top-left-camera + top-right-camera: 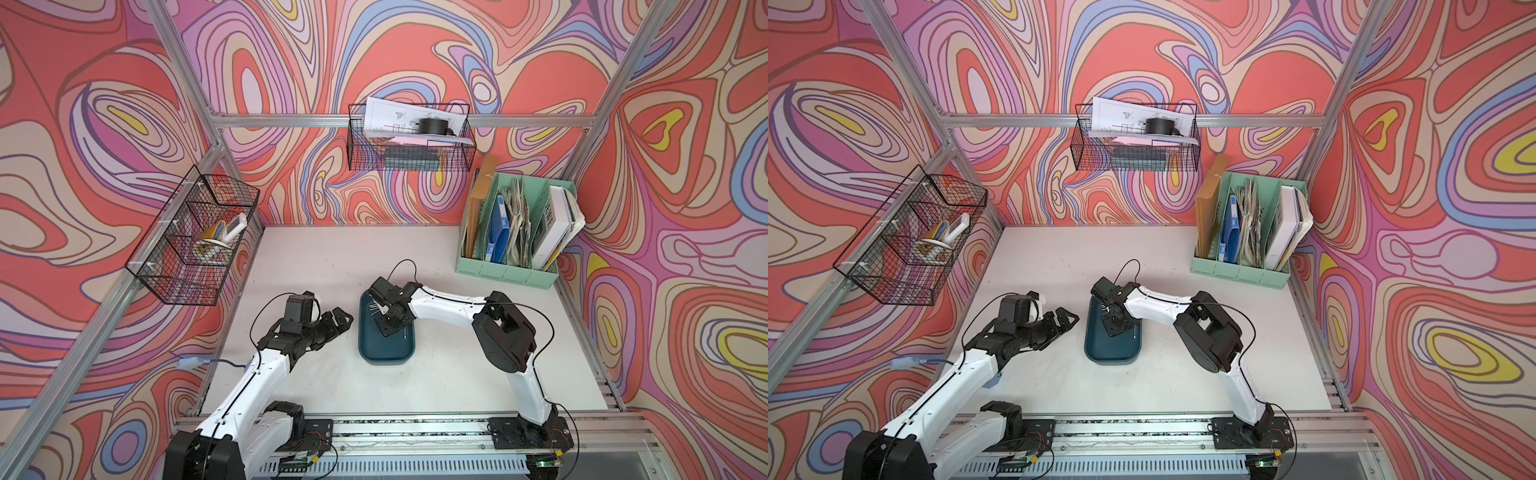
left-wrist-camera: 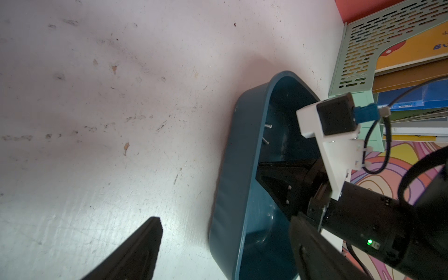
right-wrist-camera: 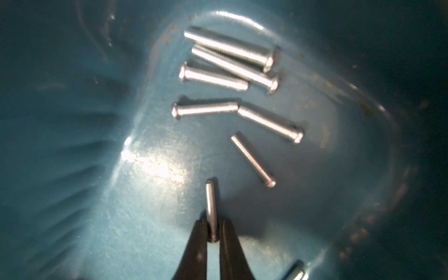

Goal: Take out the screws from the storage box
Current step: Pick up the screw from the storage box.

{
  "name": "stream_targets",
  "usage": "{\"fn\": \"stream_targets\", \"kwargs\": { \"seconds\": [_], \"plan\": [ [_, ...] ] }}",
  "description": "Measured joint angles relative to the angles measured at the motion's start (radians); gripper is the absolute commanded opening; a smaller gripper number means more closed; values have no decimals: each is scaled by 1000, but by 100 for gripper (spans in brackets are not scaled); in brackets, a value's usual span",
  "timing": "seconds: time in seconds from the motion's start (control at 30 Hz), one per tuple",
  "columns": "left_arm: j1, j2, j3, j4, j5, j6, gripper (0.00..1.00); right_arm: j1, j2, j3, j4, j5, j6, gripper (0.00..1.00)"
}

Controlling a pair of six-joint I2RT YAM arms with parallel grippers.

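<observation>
At the centre of the white table, the shallow dark teal plastic storage box is lying. The black left gripper is hovering at its nine o'clock, jaws wide. Inside the box, the black right gripper is pinching one thin silver-grey metal screw. The other screws are lying toward twelve o'clock.

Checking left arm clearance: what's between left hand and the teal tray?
Only a narrow strip of bare white tabletop between the left hand and the shallow dark teal plastic tray; both top views show it.
</observation>
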Motion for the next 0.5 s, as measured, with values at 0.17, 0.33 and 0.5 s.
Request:
{"fn": "stream_targets", "kwargs": {
  "seconds": [0.17,0.33,0.5],
  "plan": [
    [0,0,0,0,0,0,88,0,-3,0,2,0,3,7],
    [0,0,0,0,0,0,88,0,-16,-1,1,0,3,5],
    [0,0,0,0,0,0,88,0,-105,-17,-2,14,6,5]
  ]
}}
